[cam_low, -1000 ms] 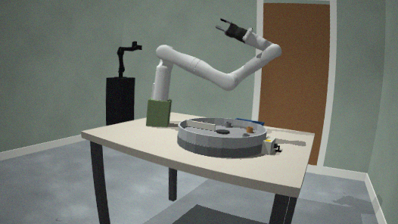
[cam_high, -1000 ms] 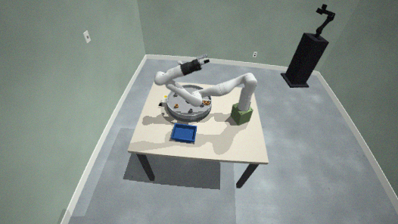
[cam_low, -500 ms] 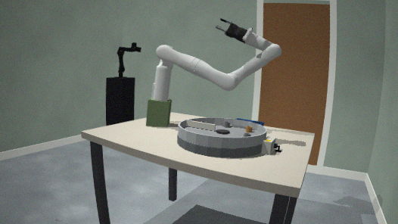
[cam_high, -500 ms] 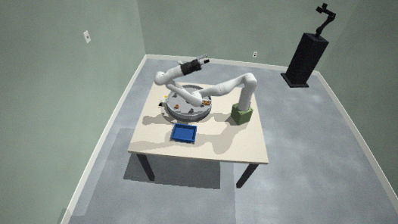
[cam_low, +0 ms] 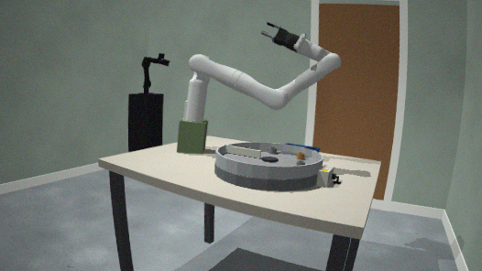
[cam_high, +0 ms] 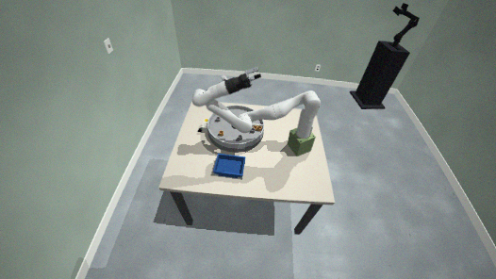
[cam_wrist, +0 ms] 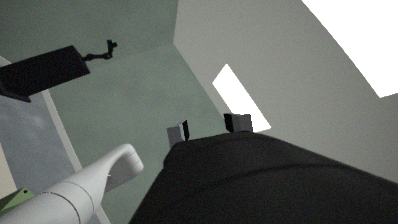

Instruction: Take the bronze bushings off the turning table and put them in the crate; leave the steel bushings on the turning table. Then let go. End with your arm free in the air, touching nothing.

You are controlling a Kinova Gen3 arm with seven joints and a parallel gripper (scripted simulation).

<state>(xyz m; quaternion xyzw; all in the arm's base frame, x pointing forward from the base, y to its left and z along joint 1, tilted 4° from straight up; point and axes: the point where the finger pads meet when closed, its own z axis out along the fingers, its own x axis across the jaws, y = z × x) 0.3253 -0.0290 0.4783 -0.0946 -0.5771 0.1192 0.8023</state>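
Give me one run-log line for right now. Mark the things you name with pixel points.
end effector (cam_high: pixel 255 73) (cam_low: pixel 266 28) (cam_wrist: pixel 206 124): open, raised, holding nothing | bronze bushings (cam_high: pixel 221 134) (cam_low: pixel 301 156): on turning table (cam_high: pixel 234 146) (cam_low: pixel 266 178) | crate (cam_high: pixel 229 166): no bushings visible inside
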